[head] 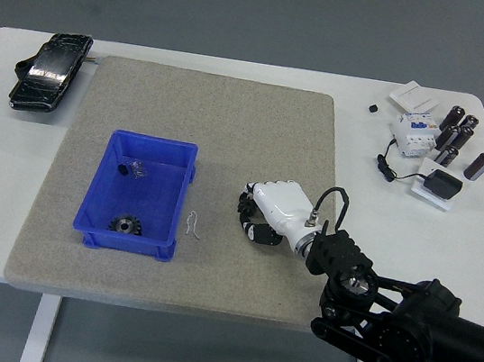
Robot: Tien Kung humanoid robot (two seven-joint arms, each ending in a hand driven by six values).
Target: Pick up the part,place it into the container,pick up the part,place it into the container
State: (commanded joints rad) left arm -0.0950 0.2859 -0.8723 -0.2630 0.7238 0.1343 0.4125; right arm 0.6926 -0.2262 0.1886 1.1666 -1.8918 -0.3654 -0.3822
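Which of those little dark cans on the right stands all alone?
The dark can farthest right, near the table's edge. The other cans huddle together beside the white box.
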